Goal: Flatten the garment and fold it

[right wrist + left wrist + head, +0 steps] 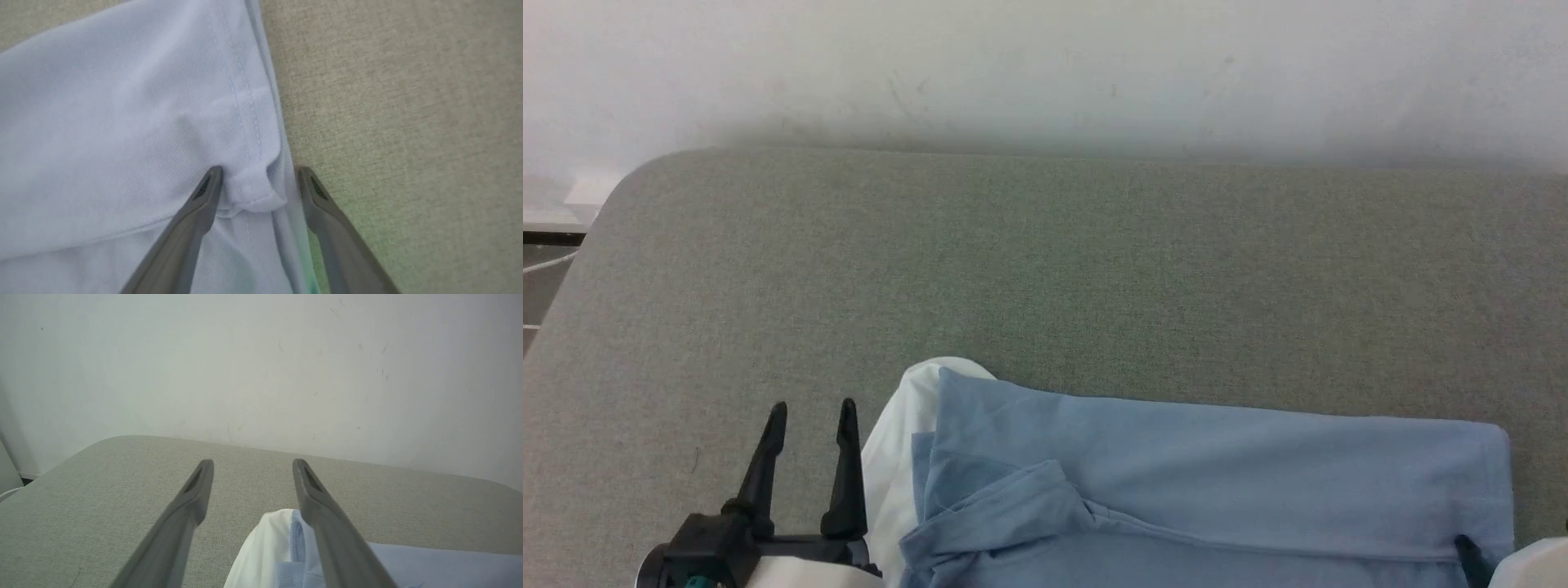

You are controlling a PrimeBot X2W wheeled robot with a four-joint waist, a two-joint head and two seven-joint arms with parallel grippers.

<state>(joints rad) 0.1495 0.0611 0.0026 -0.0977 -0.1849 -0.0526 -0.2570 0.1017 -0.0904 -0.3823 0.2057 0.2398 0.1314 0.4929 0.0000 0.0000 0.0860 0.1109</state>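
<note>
The garment (1217, 474) is a light blue knit shirt with a white part (898, 441) at its left end. It lies folded along the near edge of the grey table (1045, 269). My left gripper (813, 412) stands open just left of the white part, nothing between its fingers. The left wrist view has the white part (265, 547) low between those fingers (196, 490). My right gripper (259, 173) is open above the garment's right hem corner (249, 192), one finger over the cloth, the other over the table. One dark fingertip (1468, 554) of it shows at the lower right.
A pale wall (1045, 73) rises behind the table's far edge. The table's rounded far-left corner (645, 175) drops off to a floor strip. Bare grey tabletop spreads beyond the garment.
</note>
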